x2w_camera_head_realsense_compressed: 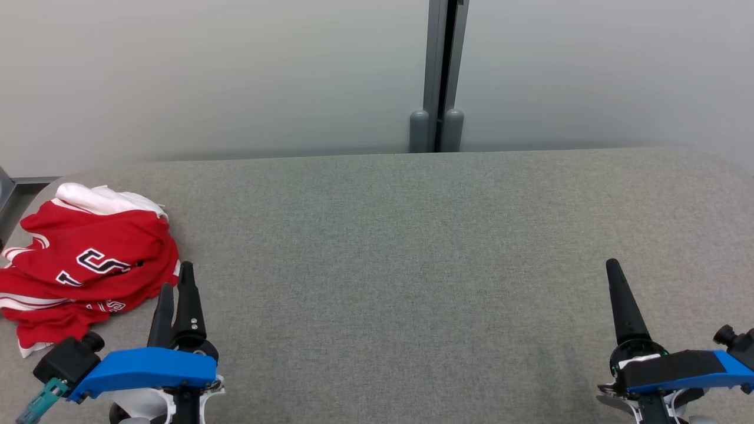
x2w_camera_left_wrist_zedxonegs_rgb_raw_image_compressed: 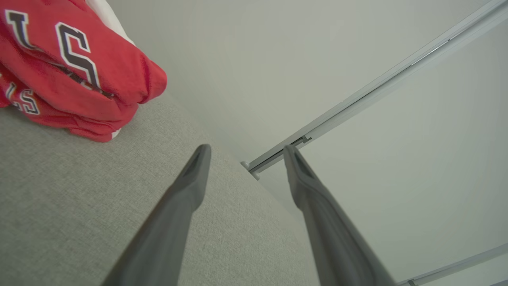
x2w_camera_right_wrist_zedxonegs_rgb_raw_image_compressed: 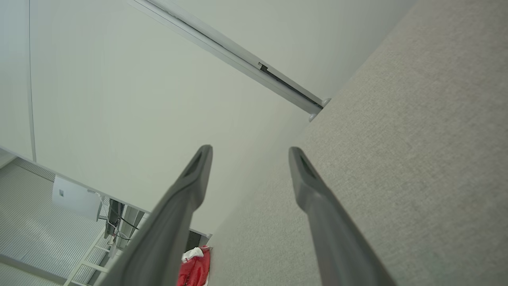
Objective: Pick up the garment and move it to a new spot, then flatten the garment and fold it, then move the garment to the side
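At the table's [x2w_camera_head_realsense_compressed: 400, 247] near edge both claws hang released and hold nothing. The left gripper [x2w_camera_head_realsense_compressed: 177, 275] is at the near-left corner, its jaws spread wide in its wrist view. The right gripper [x2w_camera_right_wrist_zedxonegs_rgb_raw_image_compressed: 249, 148] is at the near-right corner, jaws equally apart. Their fingers are long, dark, smooth cones that taper to narrow tips.

The garment [x2w_camera_head_realsense_compressed: 88, 259] lies just beyond the left gripper, at the table's left end, not touching it. My guess is the pick-up has yet to begin.

The heap looks like the main hazard. A pinch may catch only the top fold, so the rest would unroll and drag. It also sits close to the table's left edge, so a sideways nudge could send it off. Narrow tips driven too low might dig into the table's cloth cover instead of the shirt.

The garment is soft red knit, crumpled into a lumpy mound. It has white trim, a white part bunched on its far side, and black letters outlined in white.

The table top is grey woven fabric, flat and finely grained, with rounded far corners.

Behind its far edge a slim dark post [x2w_camera_head_realsense_compressed: 437, 118] stands between two smooth, pale matte wall panels [x2w_camera_head_realsense_compressed: 235, 76].
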Motion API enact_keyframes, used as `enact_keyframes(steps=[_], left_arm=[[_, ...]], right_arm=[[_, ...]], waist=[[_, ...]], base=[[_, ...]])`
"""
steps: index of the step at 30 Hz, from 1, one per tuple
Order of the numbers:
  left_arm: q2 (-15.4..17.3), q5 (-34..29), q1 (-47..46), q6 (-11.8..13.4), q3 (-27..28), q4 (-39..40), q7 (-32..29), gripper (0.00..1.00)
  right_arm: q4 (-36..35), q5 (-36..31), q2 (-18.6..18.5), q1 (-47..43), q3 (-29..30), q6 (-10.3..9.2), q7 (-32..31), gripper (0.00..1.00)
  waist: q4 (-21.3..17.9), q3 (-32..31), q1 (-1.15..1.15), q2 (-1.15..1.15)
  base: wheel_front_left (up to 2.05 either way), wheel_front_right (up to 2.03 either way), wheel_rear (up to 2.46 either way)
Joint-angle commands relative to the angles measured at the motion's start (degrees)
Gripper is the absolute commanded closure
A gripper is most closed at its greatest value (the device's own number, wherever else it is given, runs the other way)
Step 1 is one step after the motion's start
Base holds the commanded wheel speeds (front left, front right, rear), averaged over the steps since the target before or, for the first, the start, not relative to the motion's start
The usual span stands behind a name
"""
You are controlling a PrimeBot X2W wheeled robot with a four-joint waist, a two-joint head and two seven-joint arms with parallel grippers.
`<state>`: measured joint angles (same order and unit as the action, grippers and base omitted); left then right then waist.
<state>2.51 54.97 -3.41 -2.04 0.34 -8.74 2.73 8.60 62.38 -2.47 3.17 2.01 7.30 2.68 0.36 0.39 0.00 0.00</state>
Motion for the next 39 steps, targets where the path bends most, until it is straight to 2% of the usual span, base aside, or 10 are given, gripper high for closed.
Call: enact_keyframes(steps=[1,13,39], left_arm=[[0.37,-1.67,-1.26,0.19,-0.44,1.17,0.46,0.00],[1.05,-14.67,-1.64,2.08,-2.85,2.02,2.93,0.00],[2.44,-30.89,-2.11,5.25,-6.88,0.03,6.89,0.00]], right_arm=[[-1.12,-1.44,-0.35,0.00,-0.21,0.14,0.51,0.00],[-2.15,-12.62,-0.41,-0.54,-1.52,0.17,2.98,0.00],[-3.57,-30.01,-0.49,-1.46,-3.37,0.19,6.93,0.00]], waist=[[0.01,0.00,0.00,0.00],[0.30,-0.01,0.00,0.00],[0.81,0.08,0.00,0.00]], base=[[0.00,0.00,0.00],[0.00,0.00,0.00],[0.00,0.00,0.00]])
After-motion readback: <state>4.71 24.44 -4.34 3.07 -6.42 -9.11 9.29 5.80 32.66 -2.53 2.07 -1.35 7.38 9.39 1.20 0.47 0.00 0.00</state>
